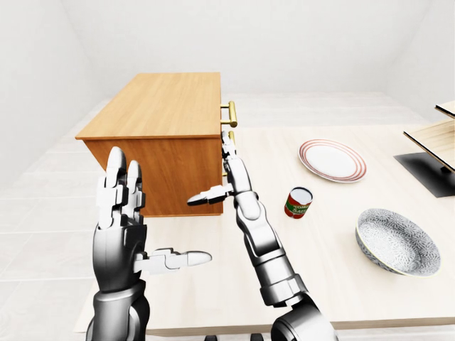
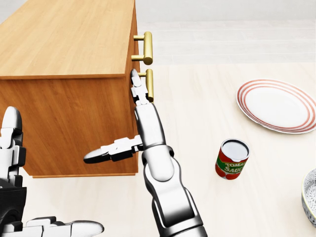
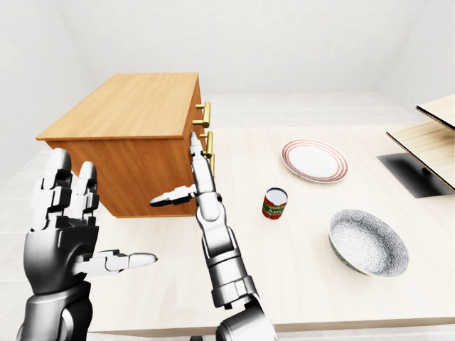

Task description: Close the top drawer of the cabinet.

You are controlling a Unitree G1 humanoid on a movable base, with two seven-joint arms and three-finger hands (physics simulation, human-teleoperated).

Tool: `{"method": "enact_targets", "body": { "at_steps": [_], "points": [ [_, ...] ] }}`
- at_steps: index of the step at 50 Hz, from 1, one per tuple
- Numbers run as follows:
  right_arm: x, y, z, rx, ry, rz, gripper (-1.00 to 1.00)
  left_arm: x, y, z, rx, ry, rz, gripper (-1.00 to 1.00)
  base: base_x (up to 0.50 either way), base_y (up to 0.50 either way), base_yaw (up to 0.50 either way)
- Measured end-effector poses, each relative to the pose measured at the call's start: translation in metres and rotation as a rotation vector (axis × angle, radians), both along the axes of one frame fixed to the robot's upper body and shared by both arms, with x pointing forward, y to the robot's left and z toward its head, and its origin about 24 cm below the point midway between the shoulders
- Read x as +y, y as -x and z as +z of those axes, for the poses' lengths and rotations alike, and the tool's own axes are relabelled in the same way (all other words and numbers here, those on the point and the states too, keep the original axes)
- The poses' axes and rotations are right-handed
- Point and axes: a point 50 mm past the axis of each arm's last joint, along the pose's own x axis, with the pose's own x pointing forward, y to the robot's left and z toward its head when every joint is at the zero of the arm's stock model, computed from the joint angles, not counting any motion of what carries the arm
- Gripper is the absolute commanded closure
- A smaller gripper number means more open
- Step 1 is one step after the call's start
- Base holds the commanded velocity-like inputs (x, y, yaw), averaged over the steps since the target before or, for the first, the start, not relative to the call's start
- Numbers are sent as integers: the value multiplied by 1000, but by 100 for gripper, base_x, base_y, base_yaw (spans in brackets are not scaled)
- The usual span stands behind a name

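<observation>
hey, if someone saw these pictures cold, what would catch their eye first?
Probably the big orange-brown wooden cabinet at upper left of the left-eye view, with the right robot hand stretched flat against its brass-handled edge. Next, the red tomato-sauce can standing mid-table, below the red-ringed white plate.
</observation>
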Motion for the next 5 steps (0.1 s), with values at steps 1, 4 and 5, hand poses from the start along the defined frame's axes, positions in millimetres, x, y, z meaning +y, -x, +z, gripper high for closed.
{"method": "enact_targets", "body": {
  "at_steps": [1,4,5],
  "points": [
    [0,0,0,2,-3,0,-100,0,0,0,0,0,0,-100,0,1,0],
    [0,0,1,6,-10,2,-100,0,0,0,2,-1,1,-100,0,0,1],
    [0,0,1,8,-12,3,-100,0,0,0,2,-2,2,-100,1,1,0]
  ]
}}
